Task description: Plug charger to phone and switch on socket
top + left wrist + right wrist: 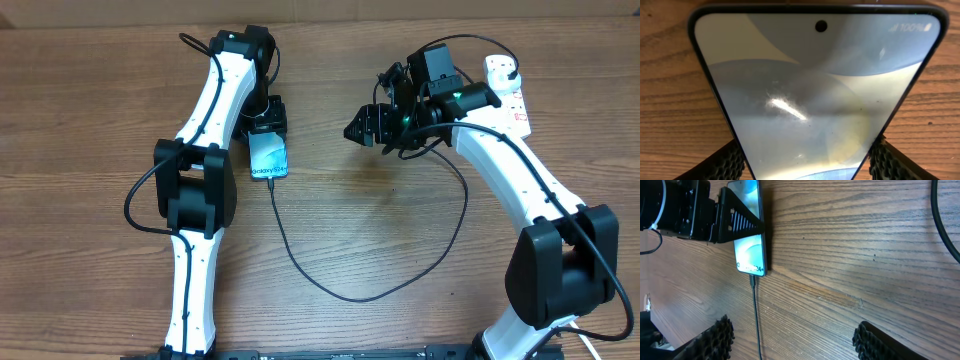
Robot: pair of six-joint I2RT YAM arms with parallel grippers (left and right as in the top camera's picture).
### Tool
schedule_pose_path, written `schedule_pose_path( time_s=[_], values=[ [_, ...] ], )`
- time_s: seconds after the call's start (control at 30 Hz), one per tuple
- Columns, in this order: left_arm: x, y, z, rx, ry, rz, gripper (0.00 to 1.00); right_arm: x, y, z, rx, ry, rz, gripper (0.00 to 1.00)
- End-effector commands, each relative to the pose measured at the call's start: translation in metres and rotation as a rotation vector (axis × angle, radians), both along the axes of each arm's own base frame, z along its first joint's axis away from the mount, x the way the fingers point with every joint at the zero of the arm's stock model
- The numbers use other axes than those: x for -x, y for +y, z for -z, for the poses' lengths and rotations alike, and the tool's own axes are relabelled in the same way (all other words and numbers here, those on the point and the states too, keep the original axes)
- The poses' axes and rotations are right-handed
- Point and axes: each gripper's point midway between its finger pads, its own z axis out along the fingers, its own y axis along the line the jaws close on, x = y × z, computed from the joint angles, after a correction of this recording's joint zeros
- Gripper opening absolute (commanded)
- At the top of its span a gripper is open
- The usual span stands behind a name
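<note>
Charger in, switch to come: the left gripper [266,128] clamps the small rectangular smartphone with the pale blue screen [268,158] flat on the brown wooden table [380,230]. The thin black charger cable [330,290] meets its 6 o'clock edge, apparently seated. The right gripper [366,128] hangs with jaws apart and empty, pointing toward 9 o'clock. The white oblong power strip with red markings [508,90] lies behind it at about 2 o'clock, long axis running 11 to 5. The right arm is plainly the nearer and would likely have to turn back to switch it on.
</note>
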Motion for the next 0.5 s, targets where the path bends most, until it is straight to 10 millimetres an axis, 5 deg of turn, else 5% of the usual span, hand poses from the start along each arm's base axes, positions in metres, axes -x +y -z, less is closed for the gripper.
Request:
schedule_pose_path(
  time_s=[0.0, 0.47],
  values=[
    [-0.003, -0.001, -0.001, -0.014, -0.017, 0.0, 0.04, -0.002, -0.001, -0.002, 0.004, -0.006, 0.005, 0.77],
    [0.011, 0.001, 0.019, -0.022, 0.04, 0.001, 0.04, -0.002, -0.003, 0.0, 0.019, -0.006, 0.009, 0.77]
  ],
)
